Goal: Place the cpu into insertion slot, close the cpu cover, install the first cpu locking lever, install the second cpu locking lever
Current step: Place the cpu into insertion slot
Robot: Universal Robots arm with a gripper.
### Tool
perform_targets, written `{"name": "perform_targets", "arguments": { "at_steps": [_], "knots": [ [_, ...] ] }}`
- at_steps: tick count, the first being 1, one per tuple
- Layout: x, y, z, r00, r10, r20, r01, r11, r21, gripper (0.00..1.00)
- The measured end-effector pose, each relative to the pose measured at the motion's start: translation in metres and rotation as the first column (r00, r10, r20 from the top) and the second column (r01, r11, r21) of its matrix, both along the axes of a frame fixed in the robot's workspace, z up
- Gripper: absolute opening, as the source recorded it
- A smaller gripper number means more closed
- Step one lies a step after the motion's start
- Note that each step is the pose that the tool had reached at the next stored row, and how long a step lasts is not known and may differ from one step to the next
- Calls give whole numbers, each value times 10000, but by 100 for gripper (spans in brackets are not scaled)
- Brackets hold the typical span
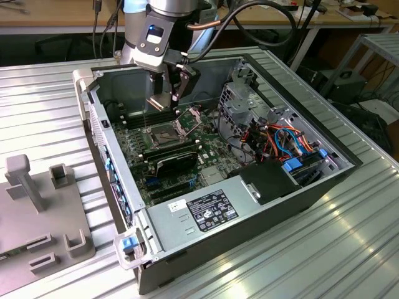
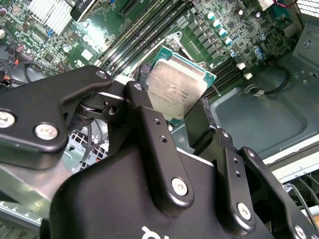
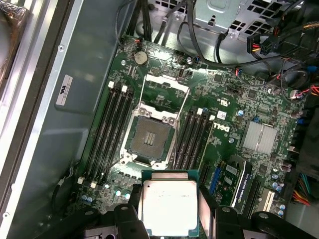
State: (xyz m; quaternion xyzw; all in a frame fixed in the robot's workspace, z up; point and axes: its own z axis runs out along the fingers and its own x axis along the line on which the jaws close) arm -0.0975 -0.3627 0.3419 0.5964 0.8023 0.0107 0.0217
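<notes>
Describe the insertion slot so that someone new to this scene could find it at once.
Inside the open computer case, look at the green motherboard. Near its middle, between two banks of long black memory slots, sits the insertion slot. Unlike them it is square, with a dark frame around a brownish pin field, and the silvery cpu cover stands open at one edge.

An open computer case is laid on a ribbed metal table. Inside, a green motherboard with black memory slots, a coin cell and a finned heatsink is seen, a power supply and coloured cables alongside. A grey fixture is set beside the case.
</notes>
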Motion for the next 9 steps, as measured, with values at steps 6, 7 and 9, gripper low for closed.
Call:
{"name": "perform_targets", "arguments": {
  "at_steps": [6, 7, 9],
  "knots": [
    [1, 1, -9, 9955, -952, -3, 952, 9955, -5, 54],
    [1, 1, -15, 9943, -1066, -3, 1066, 9943, -5, 54],
    [1, 3, -34, 9910, -1340, -5, 1340, 9910, -4, 54]
  ]
}}
